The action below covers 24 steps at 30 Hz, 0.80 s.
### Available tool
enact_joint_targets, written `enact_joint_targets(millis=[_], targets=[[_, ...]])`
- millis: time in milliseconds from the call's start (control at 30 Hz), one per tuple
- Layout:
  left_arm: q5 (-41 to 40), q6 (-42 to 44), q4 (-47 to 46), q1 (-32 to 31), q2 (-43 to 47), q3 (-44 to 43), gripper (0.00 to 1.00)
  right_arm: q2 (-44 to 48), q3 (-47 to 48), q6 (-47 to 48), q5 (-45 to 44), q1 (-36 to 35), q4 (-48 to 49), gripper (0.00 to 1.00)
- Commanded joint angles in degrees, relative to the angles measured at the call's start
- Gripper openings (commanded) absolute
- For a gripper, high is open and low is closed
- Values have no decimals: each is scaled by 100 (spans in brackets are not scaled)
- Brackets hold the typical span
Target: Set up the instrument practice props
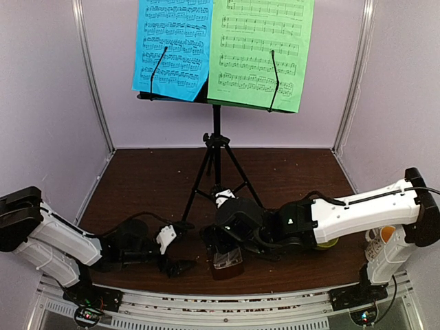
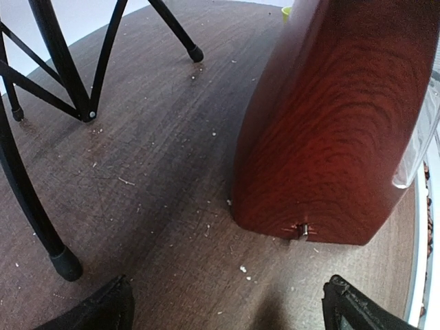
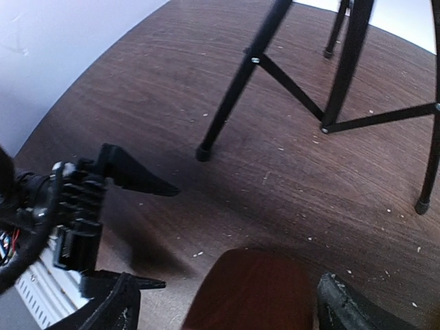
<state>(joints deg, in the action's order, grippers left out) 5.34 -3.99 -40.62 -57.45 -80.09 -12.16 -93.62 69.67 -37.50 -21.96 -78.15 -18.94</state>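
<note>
My left gripper (image 2: 230, 309), right gripper (image 3: 227, 306) both wide, empty — metronome (image 2: 330, 137) at left's one o'clock; I'd withdraw without nudging it.

Tripod music stand (image 1: 216, 124): one. Blue music sheet (image 1: 172, 48): one. Green music sheet (image 1: 261, 51): one. Metronome (image 1: 228, 267): one. Yellow-green bowl (image 1: 328, 242): one. Mug (image 1: 373, 247): one.

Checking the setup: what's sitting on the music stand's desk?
A blue sheet and a green sheet, side by side. They hide nearly all the desk; only its lower edge shows.
</note>
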Motion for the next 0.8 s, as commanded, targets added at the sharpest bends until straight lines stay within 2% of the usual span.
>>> enact_joint_targets(millis=[0, 200, 300, 467, 600, 767], targets=[[-171, 28, -536, -29, 27, 104, 98, -128, 85, -390, -725, -51, -308, 88], [-227, 41, -596, -29, 60, 131, 98, -183, 5, -604, -907, -56, -352, 79], [-194, 45, -663, -29, 73, 193, 98, -98, -105, -353, -762, -44, -122, 76], [-29, 115, -886, -49, -65, 224, 98, 317, -688, 451, 285, 81, 947, 60], [-211, 358, -888, -321, -272, 115, 98, 567, -1035, 808, 944, 232, 1489, 48], [-436, 348, -1395, -645, -593, 180, 98, 680, -1134, 1161, 1286, 282, 1623, 43]])
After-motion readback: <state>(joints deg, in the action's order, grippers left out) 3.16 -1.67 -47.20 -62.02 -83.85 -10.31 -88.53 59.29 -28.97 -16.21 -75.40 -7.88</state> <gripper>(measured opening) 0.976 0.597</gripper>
